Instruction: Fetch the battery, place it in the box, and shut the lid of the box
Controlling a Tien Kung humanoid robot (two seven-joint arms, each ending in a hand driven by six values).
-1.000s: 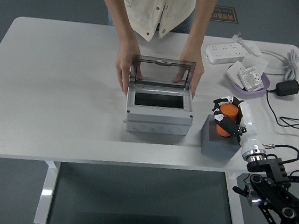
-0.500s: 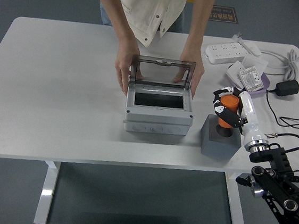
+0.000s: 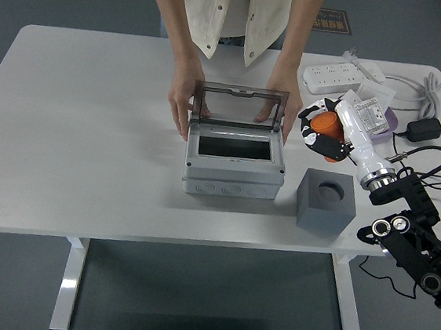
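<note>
Battery (image 3: 324, 126) is sitting clasped in the right hand (image 3: 325, 133), fingers curling around it, hovering over the tabletop's right part.

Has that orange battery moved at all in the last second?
Yes. The orange battery, gripped by the right hand, has left the hole in the grey block and now sits up and to the picture's left of it, nearer the open box.

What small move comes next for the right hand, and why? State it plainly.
Probably carry the orange battery leftward until it hangs over the open box. The right hand grips it clear of the grey holder, whose socket is empty, and a person's hands steady the box with the lid raised.
</note>
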